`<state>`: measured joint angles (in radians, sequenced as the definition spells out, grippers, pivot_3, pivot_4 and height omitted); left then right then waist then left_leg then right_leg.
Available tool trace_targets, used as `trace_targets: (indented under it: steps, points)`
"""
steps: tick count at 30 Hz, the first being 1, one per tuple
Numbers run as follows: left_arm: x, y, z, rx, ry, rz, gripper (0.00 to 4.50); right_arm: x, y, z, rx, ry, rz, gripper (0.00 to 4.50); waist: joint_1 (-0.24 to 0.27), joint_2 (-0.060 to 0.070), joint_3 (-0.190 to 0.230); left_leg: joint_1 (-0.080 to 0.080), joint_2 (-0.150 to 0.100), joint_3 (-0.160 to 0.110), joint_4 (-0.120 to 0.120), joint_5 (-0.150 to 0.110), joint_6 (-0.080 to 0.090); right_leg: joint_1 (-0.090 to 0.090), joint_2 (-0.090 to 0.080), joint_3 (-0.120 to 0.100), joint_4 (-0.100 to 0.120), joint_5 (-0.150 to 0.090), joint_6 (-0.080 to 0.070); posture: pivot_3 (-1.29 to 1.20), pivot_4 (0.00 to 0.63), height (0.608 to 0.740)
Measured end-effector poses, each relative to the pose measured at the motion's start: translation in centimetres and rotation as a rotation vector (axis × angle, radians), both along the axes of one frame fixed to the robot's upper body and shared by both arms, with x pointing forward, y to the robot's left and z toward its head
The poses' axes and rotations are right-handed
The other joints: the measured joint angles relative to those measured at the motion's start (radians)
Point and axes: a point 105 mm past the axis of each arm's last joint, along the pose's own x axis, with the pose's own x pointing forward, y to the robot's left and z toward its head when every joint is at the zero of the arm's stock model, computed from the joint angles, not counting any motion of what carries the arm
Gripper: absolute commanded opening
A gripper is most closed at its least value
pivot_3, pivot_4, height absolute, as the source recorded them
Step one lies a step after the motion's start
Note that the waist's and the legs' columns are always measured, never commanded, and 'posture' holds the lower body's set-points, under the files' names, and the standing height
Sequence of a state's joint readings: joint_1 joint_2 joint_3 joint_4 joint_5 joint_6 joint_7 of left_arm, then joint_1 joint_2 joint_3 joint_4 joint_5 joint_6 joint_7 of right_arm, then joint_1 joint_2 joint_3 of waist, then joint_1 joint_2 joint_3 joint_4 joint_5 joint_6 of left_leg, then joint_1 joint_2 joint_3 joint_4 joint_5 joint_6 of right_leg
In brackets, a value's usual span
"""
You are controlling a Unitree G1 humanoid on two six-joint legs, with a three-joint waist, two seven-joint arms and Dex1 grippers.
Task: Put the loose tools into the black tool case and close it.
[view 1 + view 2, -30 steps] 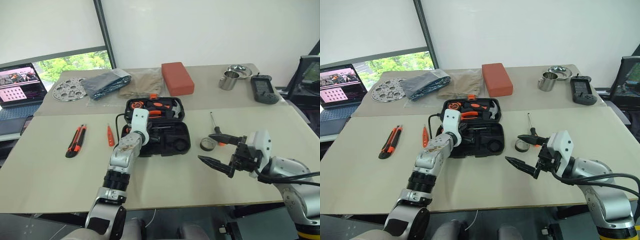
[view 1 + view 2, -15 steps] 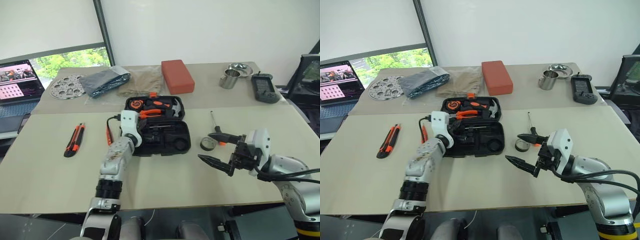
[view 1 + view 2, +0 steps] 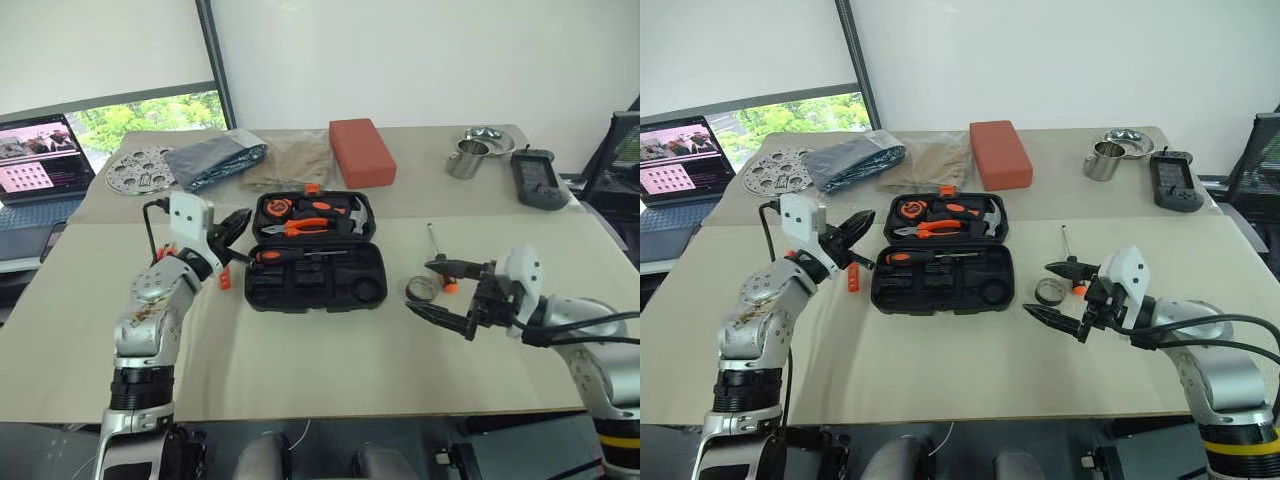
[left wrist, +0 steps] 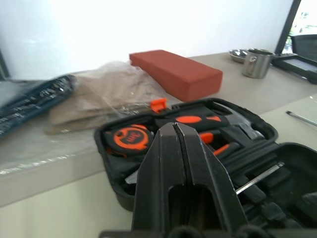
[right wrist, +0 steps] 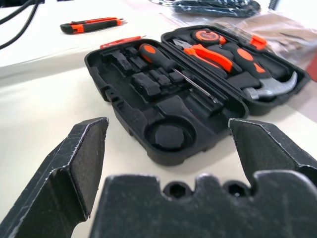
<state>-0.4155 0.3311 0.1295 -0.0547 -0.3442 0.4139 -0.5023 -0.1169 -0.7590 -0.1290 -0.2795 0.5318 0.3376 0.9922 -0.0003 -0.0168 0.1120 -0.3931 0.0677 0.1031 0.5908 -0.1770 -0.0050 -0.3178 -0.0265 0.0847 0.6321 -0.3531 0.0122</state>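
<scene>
Left gripper (image 3: pixel 853 238) is hovering clenched and empty beside the case (image 3: pixel 943 285) at mid-table, pointing level toward it; right gripper (image 3: pixel 1062 292) is waiting spread wide near the tape roll (image 3: pixel 1047 292). Light, stiff, slim screwdrivers (image 3: pixel 1067 243) are probably best pinched mid-handle, as they may roll.

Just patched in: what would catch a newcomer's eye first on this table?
The open black moulded-plastic tool case lies mid-table, with orange-handled tools in its far half and one screwdriver in its near half. To its right, beside a small black tape roll, the right end effector gapes wide; the left end effector, shut, hangs over the case's left edge.
</scene>
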Motion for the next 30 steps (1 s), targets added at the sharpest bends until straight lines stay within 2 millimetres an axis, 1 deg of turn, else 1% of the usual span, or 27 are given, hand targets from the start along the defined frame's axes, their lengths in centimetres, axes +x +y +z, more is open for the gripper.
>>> trace_targets:
  steps: [2,4,5,7,10,14,17,21,24,28,30]
  points:
    - [0.2,-1.3,-1.0,0.028,0.031,-0.033,0.04,0.1,0.1,0.0,0.002,0.0,-0.002,4.5,0.004,0.0,0.0,-0.001,0.0,0.0,0.0,0.0,0.0,0.0,0.0,0.0,-0.001,0.0,0.0,0.0,0.15,0.74]
    - [0.1,-2.6,-2.1,0.058,0.065,-0.089,0.04,0.4,-0.2,-0.1,-0.015,-0.013,-0.042,4.5,0.005,0.0,0.0,-0.002,0.0,0.0,0.0,0.0,0.0,-0.001,0.001,0.0,-0.001,0.0,0.0,0.0,0.15,0.74]
    - [-0.1,-2.9,-2.1,0.059,0.066,-0.118,0.04,0.9,-0.6,-0.3,-0.035,-0.022,-0.088,4.5,0.003,0.0,0.0,-0.003,0.0,0.0,0.0,0.001,-0.001,-0.002,0.001,0.001,-0.001,0.0,0.0,0.0,0.15,0.74]
    - [-0.3,-2.7,-1.9,0.075,0.061,-0.15,0.04,1.6,-1.4,-0.6,-0.056,-0.027,-0.172,4.5,-0.001,0.0,0.0,-0.002,0.0,0.0,0.0,0.001,-0.002,-0.002,0.002,0.001,-0.001,0.0,0.0,0.0,0.15,0.74]
    - [-1.0,-1.8,-0.9,0.105,0.041,-0.224,0.04,3.2,-2.5,-0.9,-0.058,-0.014,-0.309,4.5,-0.012,0.001,0.0,-0.002,0.001,0.0,-0.001,0.001,-0.002,-0.002,0.002,0.001,-0.001,0.0,0.0,0.0,0.15,0.74]
    - [-3.3,-0.9,0.9,0.22,0.0,-0.399,0.04,5.7,-4.2,-1.3,-0.059,0.047,-0.51,4.5,-0.017,0.002,0.001,-0.001,0.001,0.001,-0.002,0.001,-0.002,-0.002,0.001,0.001,-0.001,0.0,0.0,0.0,0.15,0.74]
    - [-4.8,-1.0,2.0,0.255,-0.012,-0.5,0.04,6.8,-5.0,-2.1,-0.062,0.124,-0.609,4.5,-0.013,0.003,0.002,-0.001,0.001,0.002,-0.002,0.001,-0.001,-0.002,0.0,0.001,-0.001,0.0,0.0,0.0,0.15,0.74]
    - [-6.9,-1.2,3.4,0.285,0.001,-0.651,0.04,8.4,-5.4,-3.1,-0.071,0.235,-0.692,4.5,-0.012,0.003,0.003,-0.002,0.001,0.003,-0.002,0.0,0.0,-0.003,0.0,0.001,-0.001,0.0,0.0,0.0,0.15,0.74]
    - [-8.1,-1.4,4.3,0.31,0.003,-0.729,0.04,9.2,-6.0,-3.5,-0.086,0.283,-0.742,4.5,-0.013,0.004,0.003,-0.003,0.001,0.004,-0.002,0.0,0.0,-0.004,0.0,0.001,-0.001,0.0,0.0,0.0,0.15,0.74]
    - [-9.1,-1.7,5.1,0.309,0.005,-0.78,0.04,9.7,-6.3,-4.4,-0.133,0.324,-0.761,4.5,-0.014,0.004,0.003,-0.004,0.001,0.004,-0.002,0.0,0.0,-0.005,0.0,0.002,-0.001,0.0,0.0,0.0,0.15,0.74]
    - [-9.1,-1.5,5.1,0.318,0.01,-0.778,0.04,9.8,-6.5,-4.8,-0.16,0.341,-0.76,4.5,-0.014,0.005,0.004,-0.004,0.001,0.005,-0.002,0.0,0.0,-0.006,0.0,0.003,-0.001,0.0,0.0,0.0,0.15,0.74]
